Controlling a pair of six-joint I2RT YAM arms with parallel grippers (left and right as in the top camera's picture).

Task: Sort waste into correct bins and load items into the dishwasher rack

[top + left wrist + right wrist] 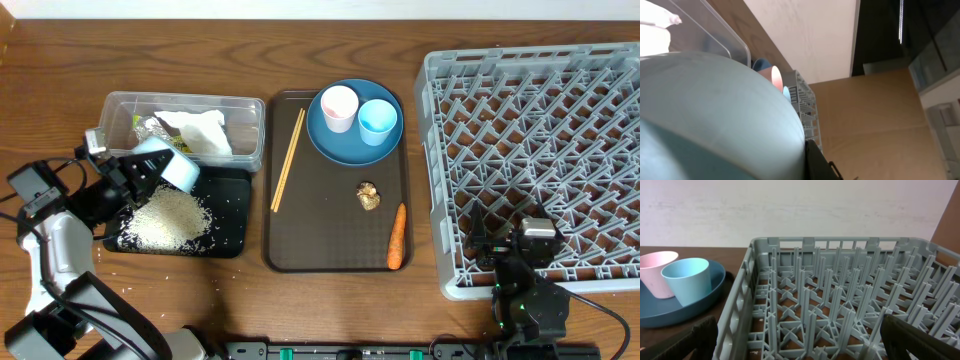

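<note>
My left gripper (148,170) is shut on the rim of the light blue bowl (175,170), which is tilted over the black tray (228,215). White rice (165,220) lies piled in that tray. In the left wrist view the bowl (715,115) fills the lower left of the frame, with one dark finger (815,160) against it. The clear tub (250,125) holds white tissue (205,130), foil (152,126) and a yellow-green packet. My right gripper (500,242) hangs open over the front left corner of the grey rack (560,120), nothing between its fingers (920,340).
The brown serving tray (320,240) carries chopsticks (288,160), a dark-blue plate (340,145) with a pink cup (338,106) and a blue cup (377,120), a brown lump (369,196) and a carrot (397,237). A few rice grains lie scattered in the black tray around the pile.
</note>
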